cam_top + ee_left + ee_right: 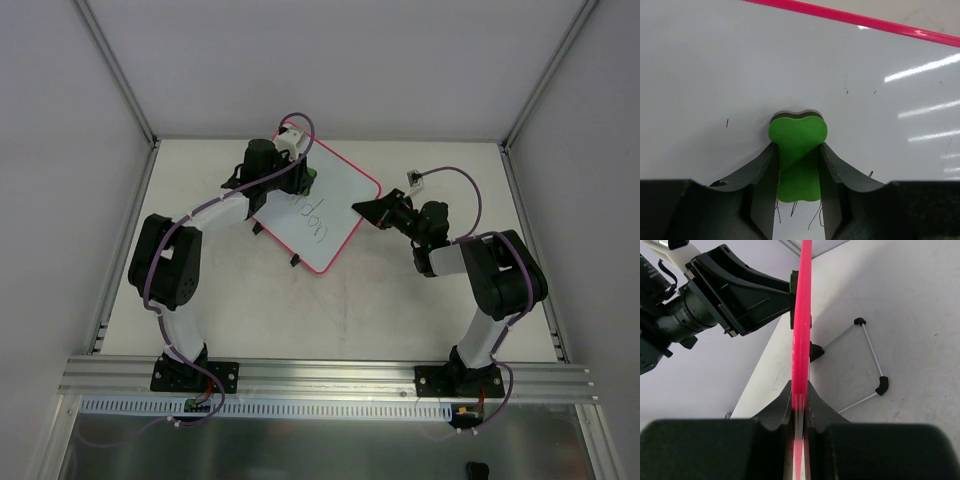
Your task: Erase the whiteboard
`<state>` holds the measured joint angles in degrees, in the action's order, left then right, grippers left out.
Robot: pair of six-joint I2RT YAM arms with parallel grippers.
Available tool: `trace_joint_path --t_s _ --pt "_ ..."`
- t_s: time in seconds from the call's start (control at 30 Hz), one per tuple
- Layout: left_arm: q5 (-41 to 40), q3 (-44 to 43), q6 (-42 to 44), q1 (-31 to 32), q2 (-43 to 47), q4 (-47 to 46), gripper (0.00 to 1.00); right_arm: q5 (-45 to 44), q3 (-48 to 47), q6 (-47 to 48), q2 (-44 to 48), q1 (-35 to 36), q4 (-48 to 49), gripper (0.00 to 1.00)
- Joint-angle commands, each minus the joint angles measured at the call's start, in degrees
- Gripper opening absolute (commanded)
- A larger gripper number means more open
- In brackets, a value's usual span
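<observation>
The whiteboard point(335, 205), white with a pink-red frame, lies askew at the back middle of the table, with dark handwriting point(308, 215) on it. My left gripper point(300, 178) is shut on a green eraser point(797, 145) and presses it against the board's surface point(730, 65) near the far frame point(865, 21). Thin dark strokes point(815, 217) show just in front of the eraser. My right gripper point(360, 208) is shut on the board's right edge; the right wrist view shows the frame point(801, 325) edge-on between its fingers point(777, 410).
Two black clips point(258, 228) sit on the board's near-left edge. A thin wire stand with black corners point(882, 385) shows under the board. A white camera with a cable sits on my right wrist. An aluminium rail point(320, 375) runs along the near edge.
</observation>
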<state>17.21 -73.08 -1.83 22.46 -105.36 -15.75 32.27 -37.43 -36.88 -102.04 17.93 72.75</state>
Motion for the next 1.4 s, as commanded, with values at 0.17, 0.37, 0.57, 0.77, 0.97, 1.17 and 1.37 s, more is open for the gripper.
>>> trace_joint_path --t_s 0.17,0.37,0.57,0.77,0.97,1.17,1.37 --pt "3.2 -6.4 -3.1 -3.9 -6.9 8.4 0.00 4.1 -1.9 3.7 0.8 1.5 14.9 0.00" --pt "2.2 -2.2 -4.9 -10.7 -4.9 7.2 0.00 4.5 -1.8 4.1 1.4 1.5 14.8 0.00" --pt "-0.4 0.4 -5.8 -12.9 -3.4 6.8 0.00 4.6 -2.0 4.1 1.1 1.5 14.8 0.00" --pt "1.0 6.9 -6.7 -12.7 -1.3 3.1 0.00 4.8 -2.5 4.0 0.8 1.4 14.9 0.00" --pt "2.9 12.0 -7.3 -9.5 1.6 -2.1 0.00 4.9 -2.5 3.7 0.7 1.4 14.9 0.00" --pt "1.0 13.3 -6.3 -3.7 2.6 -3.1 0.00 4.9 -2.3 3.9 1.1 1.4 15.0 0.00" --pt "-0.4 12.8 -5.1 1.8 3.3 -2.2 0.00 4.7 -2.3 3.9 0.8 1.6 15.0 0.00"
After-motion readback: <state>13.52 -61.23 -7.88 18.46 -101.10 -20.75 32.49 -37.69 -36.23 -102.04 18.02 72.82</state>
